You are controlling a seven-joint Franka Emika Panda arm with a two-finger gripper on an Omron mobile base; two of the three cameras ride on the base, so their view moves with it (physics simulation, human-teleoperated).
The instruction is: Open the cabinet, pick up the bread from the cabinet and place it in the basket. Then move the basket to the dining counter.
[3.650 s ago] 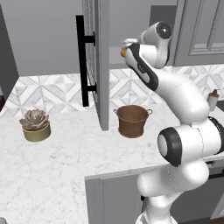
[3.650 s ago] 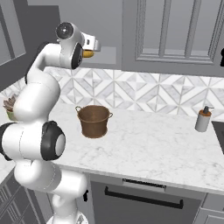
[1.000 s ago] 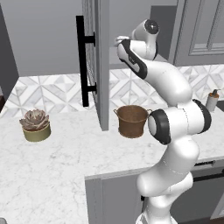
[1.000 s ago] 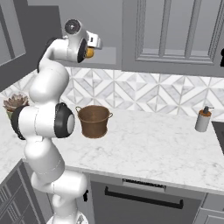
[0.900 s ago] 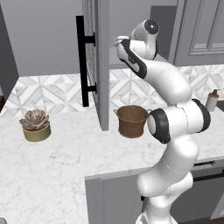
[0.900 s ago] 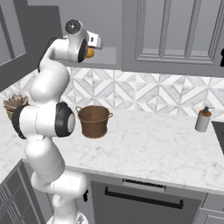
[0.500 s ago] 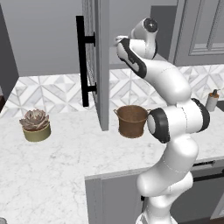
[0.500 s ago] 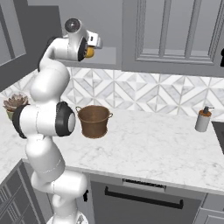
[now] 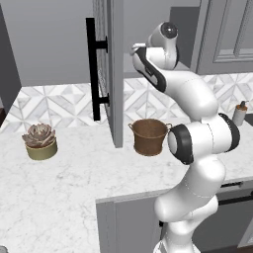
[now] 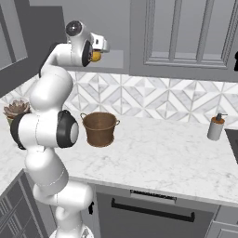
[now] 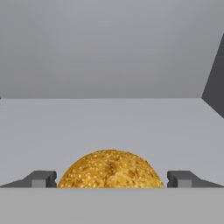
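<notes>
The cabinet door (image 9: pixel 114 74) with its black bar handle (image 9: pixel 91 69) stands swung open, edge-on to me. My gripper (image 11: pixel 111 179) reaches into the cabinet over the grey shelf. Its fingers (image 11: pixel 41 178) are spread wide, one on each side of the golden bread (image 11: pixel 111 169) that rests on the shelf. From the right base view the bread (image 10: pixel 96 56) shows just beyond the gripper (image 10: pixel 100 49). Below on the marble worktop stands the brown basket (image 9: pixel 149 137) (image 10: pixel 99 128), upright and with nothing in it.
An olive pot with a succulent (image 9: pixel 40 142) sits on the worktop to the left of the door. A soap dispenser (image 10: pixel 214 127) stands at the far right. Closed wall cabinets (image 10: pixel 186 32) hang to the right, above triangle-patterned tiles.
Since 3.6 s ago the hand has pushed further up into the cabinet toward the bread. Over the last second the arm has moved slightly.
</notes>
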